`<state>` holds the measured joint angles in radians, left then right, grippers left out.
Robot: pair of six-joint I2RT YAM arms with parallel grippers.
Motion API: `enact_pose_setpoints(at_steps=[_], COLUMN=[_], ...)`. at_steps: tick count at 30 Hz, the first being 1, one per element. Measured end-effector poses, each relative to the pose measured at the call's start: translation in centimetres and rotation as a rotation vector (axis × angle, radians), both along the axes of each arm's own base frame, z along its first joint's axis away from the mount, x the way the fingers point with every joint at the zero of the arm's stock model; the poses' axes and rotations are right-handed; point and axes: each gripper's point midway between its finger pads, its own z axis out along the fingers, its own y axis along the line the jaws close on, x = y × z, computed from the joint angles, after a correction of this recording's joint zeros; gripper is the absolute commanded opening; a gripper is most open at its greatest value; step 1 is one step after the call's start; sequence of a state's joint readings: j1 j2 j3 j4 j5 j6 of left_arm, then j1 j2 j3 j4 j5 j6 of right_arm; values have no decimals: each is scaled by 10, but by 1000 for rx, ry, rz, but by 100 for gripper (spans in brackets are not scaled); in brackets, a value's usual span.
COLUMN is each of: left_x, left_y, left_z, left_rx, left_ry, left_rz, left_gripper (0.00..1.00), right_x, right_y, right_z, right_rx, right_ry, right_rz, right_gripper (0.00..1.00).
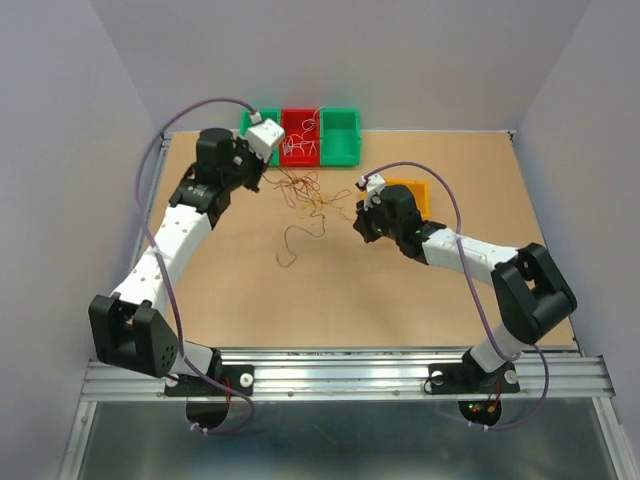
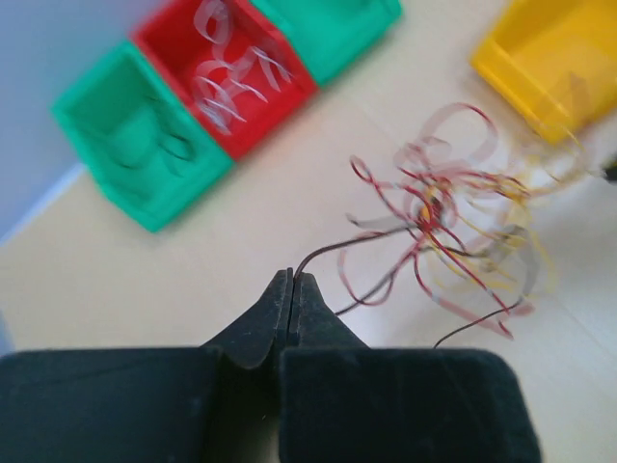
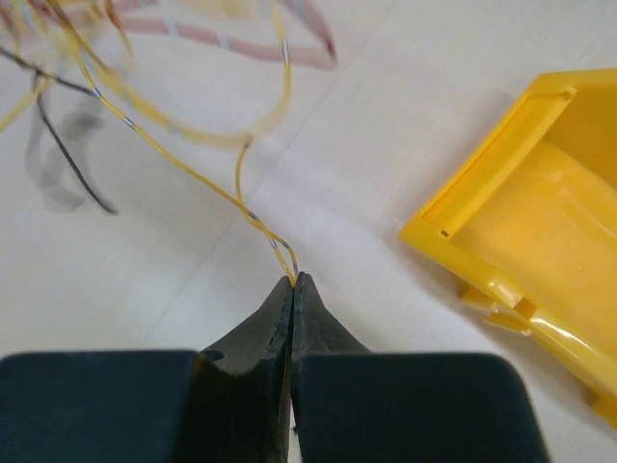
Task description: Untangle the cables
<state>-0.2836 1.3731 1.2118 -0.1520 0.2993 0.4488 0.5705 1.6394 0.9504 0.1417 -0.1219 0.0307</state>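
The cables (image 1: 305,190) are a loose tangle of thin red, dark brown, yellow and pale wires on the brown table, stretched between my two grippers. In the left wrist view the tangle (image 2: 443,217) lies ahead and to the right. My left gripper (image 2: 292,276) is shut on a dark brown wire (image 2: 333,251) that leads into the tangle. My right gripper (image 3: 294,278) is shut on a loop of yellow wire (image 3: 193,172) that runs up-left to the bundle. From above, the left gripper (image 1: 262,180) is left of the tangle and the right gripper (image 1: 356,216) is right of it.
A row of green, red and green bins (image 1: 300,135) stands at the back; the red bin (image 2: 227,72) holds pale wires. A yellow bin (image 3: 525,227) sits just right of the right gripper. One curly wire (image 1: 292,245) trails from the tangle toward the front.
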Motion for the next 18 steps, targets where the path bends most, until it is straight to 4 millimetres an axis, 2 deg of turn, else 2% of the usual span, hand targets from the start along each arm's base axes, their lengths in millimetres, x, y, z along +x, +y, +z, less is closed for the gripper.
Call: enact_pose_setpoints(at_steps=[2,3,4,6,10,11,12,14,16,18], left_x=[13,19,22,25,21,22,21,19,15,8], left_y=[15,27,34,53,62,62,66,81,101,120], left_z=[44,72,90,147,210,232,246,279,302,316], left_rx=[-2,2,3,8,13,8,9,14,29,37], left_ry=[-78,-130,-164,-265,-356,-398,-424,-492,-554,-607], left_rz=[54,97,121,198,232,242,260,337,444,537], left_gripper=[0,0,0,0,0,0,0,0,0,0], right_x=[-5,-8,-10,-14,-26,-28,-33,-39,-44,-48], right_y=[-6,-8,-8,-8,-3,-2,-2,-3,-4,-7], right_z=[13,19,22,29,43,44,41,34,27,18], right_rx=[10,17,22,36,70,73,69,57,43,20], right_ry=[-27,-41,-45,-58,-81,-82,-73,-51,-28,6], right_rz=[-11,-11,-8,3,65,76,94,110,118,115], right_gripper=[1,1,1,1,1,1,1,1,1,0])
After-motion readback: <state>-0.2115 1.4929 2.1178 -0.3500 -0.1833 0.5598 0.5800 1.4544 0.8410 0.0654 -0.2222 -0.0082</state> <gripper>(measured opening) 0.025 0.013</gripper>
